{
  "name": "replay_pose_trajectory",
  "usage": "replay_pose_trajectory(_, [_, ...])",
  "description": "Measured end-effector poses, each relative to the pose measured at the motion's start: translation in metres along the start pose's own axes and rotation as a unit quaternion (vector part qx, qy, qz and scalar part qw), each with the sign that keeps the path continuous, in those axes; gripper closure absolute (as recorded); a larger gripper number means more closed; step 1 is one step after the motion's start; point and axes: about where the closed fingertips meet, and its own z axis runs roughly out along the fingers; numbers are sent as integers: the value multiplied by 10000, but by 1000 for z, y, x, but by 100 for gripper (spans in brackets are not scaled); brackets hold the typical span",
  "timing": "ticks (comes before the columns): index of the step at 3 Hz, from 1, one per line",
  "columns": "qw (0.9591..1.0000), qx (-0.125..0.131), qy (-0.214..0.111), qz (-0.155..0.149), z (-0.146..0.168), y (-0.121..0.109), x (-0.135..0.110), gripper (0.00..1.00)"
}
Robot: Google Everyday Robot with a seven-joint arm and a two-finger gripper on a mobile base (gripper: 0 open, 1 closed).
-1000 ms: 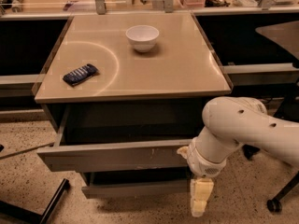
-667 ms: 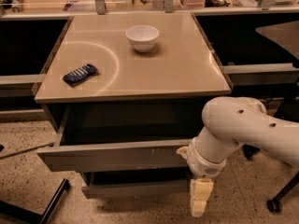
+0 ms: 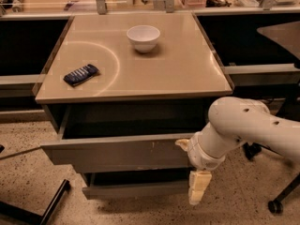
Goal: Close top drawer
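The top drawer point(image 3: 117, 151) is pulled out from under the beige cabinet top point(image 3: 136, 74). It is grey, with a plain front without a handle, and its dark inside shows. My gripper point(image 3: 198, 187) hangs at the end of the white arm point(image 3: 239, 125), in front of the drawer's right end and pointing down toward the floor. The wrist covers the right end of the drawer front. It holds nothing that I can see.
A white bowl point(image 3: 143, 37) and a dark blue packet point(image 3: 81, 74) lie on the cabinet top. A lower drawer point(image 3: 136, 187) also stands slightly out. Dark chair legs point(image 3: 42, 210) cross the floor at the lower left, and a chair base with a caster point(image 3: 275, 205) is at the right.
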Motion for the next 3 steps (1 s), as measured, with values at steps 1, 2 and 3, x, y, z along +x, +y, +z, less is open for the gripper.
replay_pose_trajectory(1, [9996,251,-76,-70,-2,-31,4,0])
replay_pose_trajectory(2, [9980,518,-278,-251,-8,-78,5,0])
replay_pose_trajectory(3, [9980,518,-278,-251,-8,-78,5,0])
